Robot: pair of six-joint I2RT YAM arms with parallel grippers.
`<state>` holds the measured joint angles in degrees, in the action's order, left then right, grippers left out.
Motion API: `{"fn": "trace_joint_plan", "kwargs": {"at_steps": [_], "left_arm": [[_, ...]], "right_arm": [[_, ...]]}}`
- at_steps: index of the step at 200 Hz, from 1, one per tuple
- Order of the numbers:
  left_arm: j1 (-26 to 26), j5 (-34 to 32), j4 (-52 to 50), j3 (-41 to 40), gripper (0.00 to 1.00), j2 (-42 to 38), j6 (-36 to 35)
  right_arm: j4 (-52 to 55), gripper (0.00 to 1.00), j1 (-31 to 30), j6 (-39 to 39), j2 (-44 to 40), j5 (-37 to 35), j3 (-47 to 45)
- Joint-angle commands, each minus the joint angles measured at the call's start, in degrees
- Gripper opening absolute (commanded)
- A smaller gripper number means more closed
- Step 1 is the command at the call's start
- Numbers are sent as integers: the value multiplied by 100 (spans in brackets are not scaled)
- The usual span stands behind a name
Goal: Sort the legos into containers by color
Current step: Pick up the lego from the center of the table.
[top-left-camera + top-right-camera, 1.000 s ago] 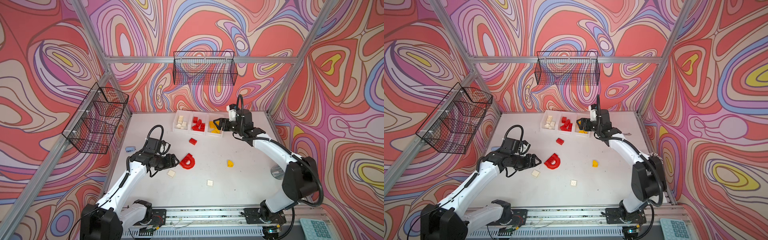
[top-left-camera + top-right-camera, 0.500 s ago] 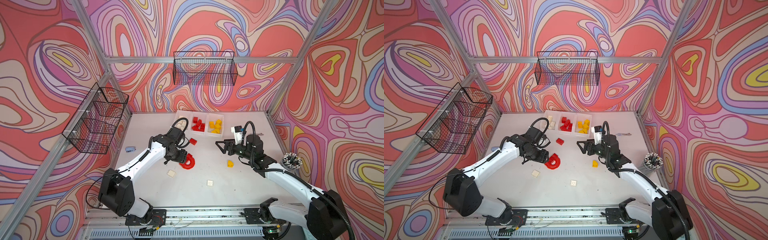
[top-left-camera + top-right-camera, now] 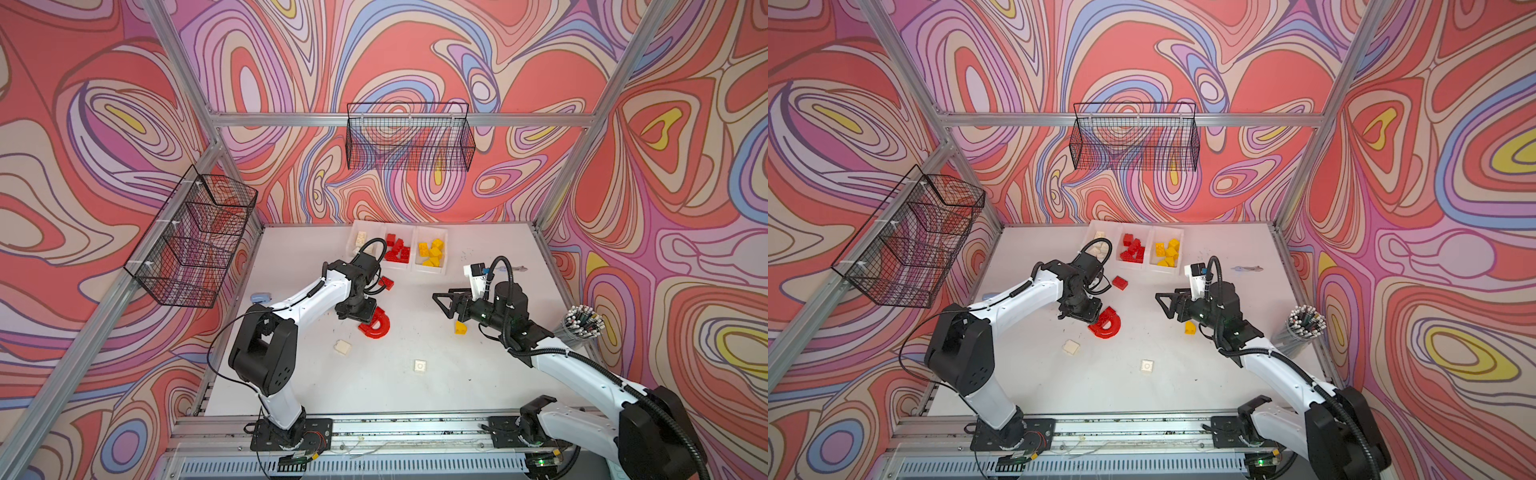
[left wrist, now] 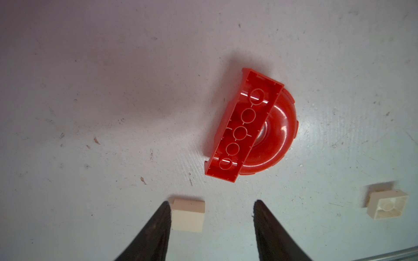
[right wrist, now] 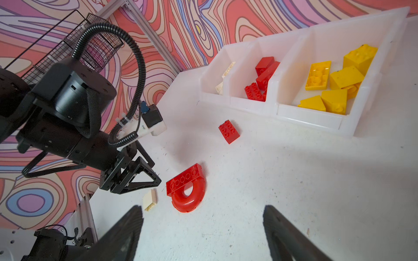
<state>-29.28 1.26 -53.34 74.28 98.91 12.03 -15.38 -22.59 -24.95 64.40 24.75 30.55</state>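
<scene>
On the white worktop [image 3: 457,386] the open left hand [image 4: 212,203] hangs just beside the red arch [image 4: 248,126], probably needing to straddle it; right hand [image 5: 203,209] open too.

Yellow brick [image 3: 460,328] half hidden under right pincer [image 3: 441,306]; red arch [image 3: 381,329] partly covered by left pincer [image 3: 364,316].

**Desk:** What surrounds the scuffed white tabletop [image 3: 415,395]?

**Photographer:** Walls [image 3: 415,50] of red, pink and blue swirls, braced by aluminium bars [image 3: 291,119]. One black wire basket [image 3: 409,137] hangs behind the tabletop, a tiered basket [image 3: 195,241] to its left. Even light, soft shadows.
</scene>
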Motion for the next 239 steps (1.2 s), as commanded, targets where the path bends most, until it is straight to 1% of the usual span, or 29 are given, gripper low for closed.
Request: {"fn": "trace_joint_plan", "kwargs": {"at_steps": [1, 37, 83, 95, 116, 154, 199, 239], "left_arm": [[-10, 99, -116, 197, 57, 215, -36], [-58, 73, -154, 423, 53, 554, 10], [-383, -302, -212, 634, 54, 987, 1], [-427, -315, -229, 688, 54, 1093, 5], [-465, -323, -201, 702, 53, 1168, -12], [-465, -348, -186, 737, 46, 1337, 1], [-474, -387, -106, 758, 43, 1483, 54], [-509, -450, -102, 790, 42, 1567, 80]], "right_arm": [[-290, 87, -7, -63, 29, 116, -114], [-299, 86, -8, -67, -32, 44, -176], [-247, 86, -6, -17, -86, -21, -194], [-247, 86, -7, -19, -85, -23, -197], [-212, 86, -8, -9, -103, -37, -198], [-194, 86, -8, 5, -130, -48, -205], [-187, 86, -8, 6, -138, -46, -207], [-174, 86, -9, 16, -160, -56, -207]]}}
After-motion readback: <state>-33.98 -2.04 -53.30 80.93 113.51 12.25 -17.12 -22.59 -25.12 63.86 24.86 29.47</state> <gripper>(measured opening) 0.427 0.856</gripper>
